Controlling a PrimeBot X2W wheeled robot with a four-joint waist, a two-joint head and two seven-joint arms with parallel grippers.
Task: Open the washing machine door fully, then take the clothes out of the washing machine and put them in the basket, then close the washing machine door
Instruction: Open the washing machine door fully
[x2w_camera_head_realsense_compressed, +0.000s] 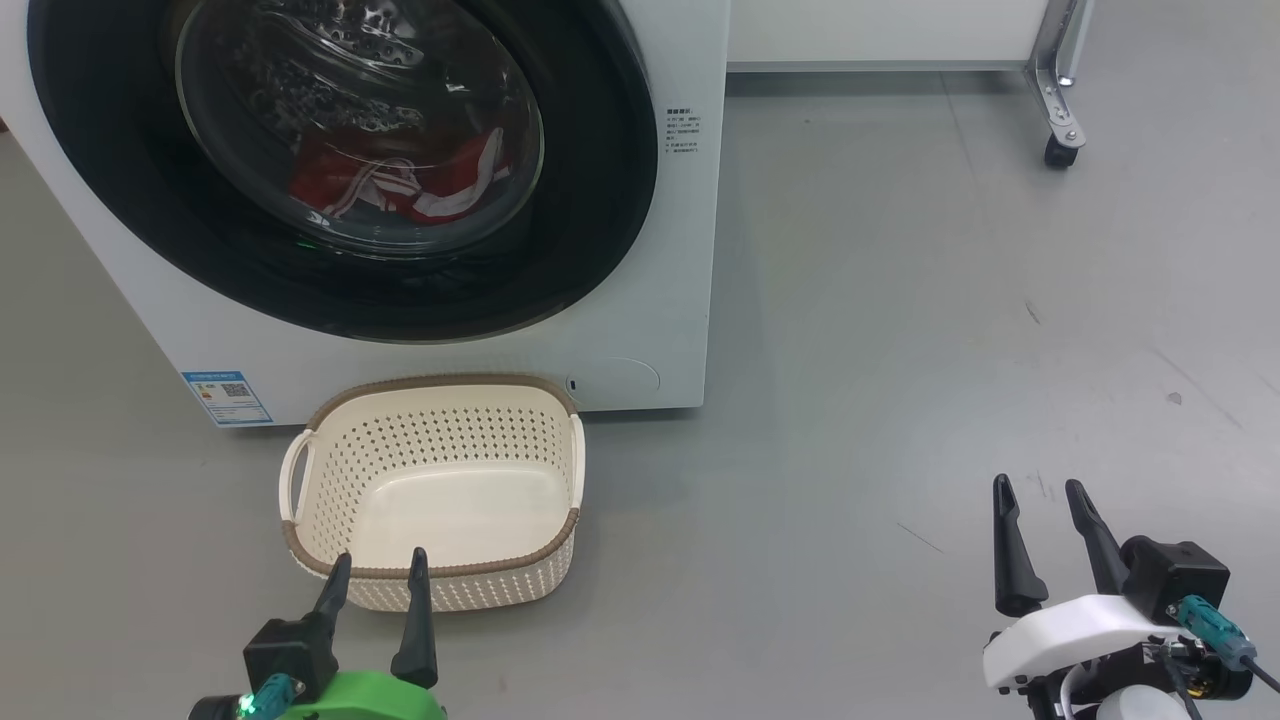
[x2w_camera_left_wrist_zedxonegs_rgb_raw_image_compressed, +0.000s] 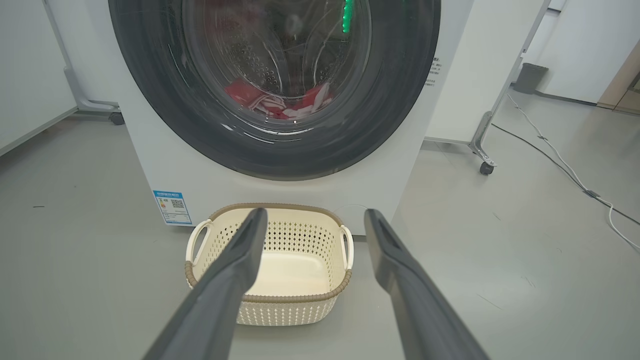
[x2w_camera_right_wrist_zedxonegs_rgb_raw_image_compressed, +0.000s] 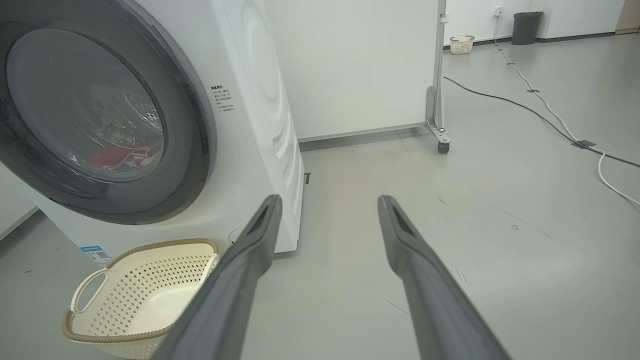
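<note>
Facing the robot squarely, the washing machine (x2w_camera_head_realsense_compressed: 690, 300) stands on the grey floor (x2w_camera_head_realsense_compressed: 900, 350) with the washing machine door (x2w_camera_head_realsense_compressed: 600, 200) shut flat against its front, the glossy black rim ringing the glass bowl. Behind the glass, the clothes (x2w_camera_head_realsense_compressed: 400, 185) lie in a red and white-striped heap at the bottom of the drum.

The basket (x2w_camera_head_realsense_compressed: 440, 385) sits on the floor just in front of the machine, below the door, mouth up and with nothing in it. Its long axis runs side to side, parallel to the machine's front, with one handle at each short end.

A blue label (x2w_camera_head_realsense_compressed: 226, 397) is stuck low on the machine's front at the robot's left; it carries a square code and lines of print too small to read. A block of small dark print (x2w_camera_head_realsense_compressed: 683, 130) sits on the white panel just right of the door, also unreadable.

The left gripper (x2w_camera_head_realsense_compressed: 380, 553) has its fingers spread wide, holds nothing, and points toward the basket, its tips near the basket's near rim in the head view. The right gripper (x2w_camera_head_realsense_compressed: 1037, 483) is likewise spread wide with nothing between its fingers, over bare floor well to the right of the basket. A caster (x2w_camera_head_realsense_compressed: 1060, 150) of a wheeled frame stands beyond the machine.
</note>
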